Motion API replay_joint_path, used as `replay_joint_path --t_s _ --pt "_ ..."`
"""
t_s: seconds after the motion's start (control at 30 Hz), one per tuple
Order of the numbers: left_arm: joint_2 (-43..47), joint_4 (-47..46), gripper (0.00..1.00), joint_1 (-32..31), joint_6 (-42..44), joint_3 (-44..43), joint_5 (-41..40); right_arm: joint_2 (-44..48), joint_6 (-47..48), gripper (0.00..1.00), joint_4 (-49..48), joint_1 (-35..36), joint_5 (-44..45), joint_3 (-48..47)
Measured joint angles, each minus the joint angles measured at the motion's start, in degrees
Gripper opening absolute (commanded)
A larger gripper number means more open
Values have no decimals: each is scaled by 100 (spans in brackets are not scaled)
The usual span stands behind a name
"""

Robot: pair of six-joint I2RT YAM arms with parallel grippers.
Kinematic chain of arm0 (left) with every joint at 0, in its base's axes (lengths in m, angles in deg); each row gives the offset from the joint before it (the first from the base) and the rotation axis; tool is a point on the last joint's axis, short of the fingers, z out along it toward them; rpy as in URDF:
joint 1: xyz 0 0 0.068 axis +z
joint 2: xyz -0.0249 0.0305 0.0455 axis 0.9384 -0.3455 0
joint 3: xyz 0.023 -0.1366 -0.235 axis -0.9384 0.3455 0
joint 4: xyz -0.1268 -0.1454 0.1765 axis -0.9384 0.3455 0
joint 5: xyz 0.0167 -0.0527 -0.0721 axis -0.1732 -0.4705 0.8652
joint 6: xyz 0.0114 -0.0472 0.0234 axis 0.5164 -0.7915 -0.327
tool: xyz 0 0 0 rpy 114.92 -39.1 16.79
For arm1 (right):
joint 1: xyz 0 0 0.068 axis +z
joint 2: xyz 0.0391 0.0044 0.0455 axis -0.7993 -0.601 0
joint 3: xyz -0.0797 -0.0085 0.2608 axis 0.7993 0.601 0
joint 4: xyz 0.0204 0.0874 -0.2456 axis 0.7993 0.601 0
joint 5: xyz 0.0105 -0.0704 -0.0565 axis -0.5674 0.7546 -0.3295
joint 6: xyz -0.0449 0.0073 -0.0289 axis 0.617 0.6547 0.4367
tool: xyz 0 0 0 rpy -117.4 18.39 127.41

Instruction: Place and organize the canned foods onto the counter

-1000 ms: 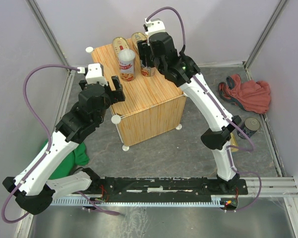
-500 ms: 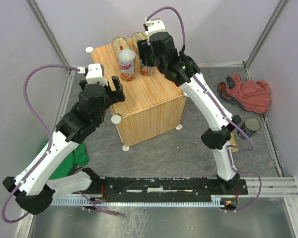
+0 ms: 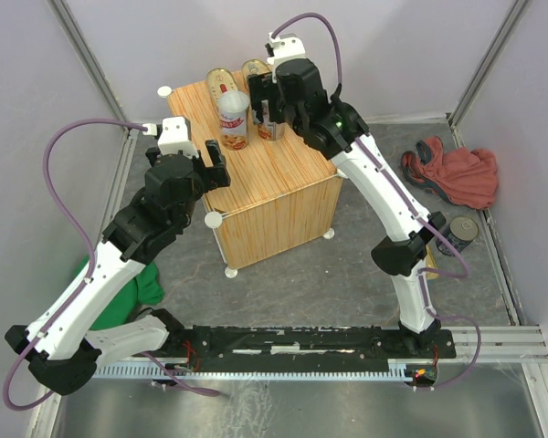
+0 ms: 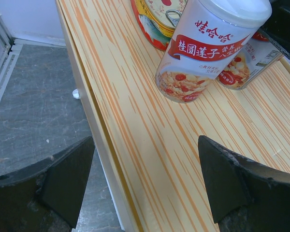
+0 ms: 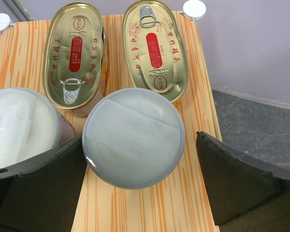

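As seen from above and from both wrists, four tins up on the table [image 3: 274,187] [image 4: 150,145] [image 5: 135,212], a fifth down on the floor.

1. Left oval tin [image 3: 221,80] [image 5: 75,55] and right oval tin [image 3: 254,68] [image 5: 155,50]: gold lids, red labels, lying flat side by side at the far edge of the table. Pull tabs in place, sealed, contents hidden.

2. Left tall tin [image 3: 233,117] [image 4: 208,48] [image 5: 19,125]: upright just in front of the left oval tin. White lid on; label with red banner and pictured red-dotted food; actual contents hidden.

3. Right tall tin [image 3: 272,123] [image 4: 246,63] [image 5: 134,137]: upright on the table just beside item 2 and in front of the right oval tin. White lid on, contents hidden.

4. Dark tin [image 3: 461,230]: round, upright on the grey floor at right, near the red cloth [image 3: 457,173], well apart from the table. Closed.

5. Right pincer [image 3: 272,102] [image 5: 140,162]: jaws apart, one on each side of the right tall tin, with a gap showing on one side; not clamped.

6. Left pincer [image 3: 210,162] [image 4: 145,193]: jaws wide apart, holding nothing, over the near left edge of the table, pointed toward the left tall tin.

7. Green cloth [image 3: 144,285]: on the floor at left, partly under the left arm.
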Motion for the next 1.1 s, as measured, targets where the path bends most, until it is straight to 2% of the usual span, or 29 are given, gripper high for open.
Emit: replay_joint_path --t_s 0.6,0.83,1.1 --pt "0 17 94 0 0 -13 -22 616 -186 99 -28 0 13 343" --pt "4 39 94 0 -2 -66 -28 1853 -400 99 4 0 282 1600" --pt "39 39 94 0 -11 -66 -2 3593 -660 99 166 -7 1080 3279"
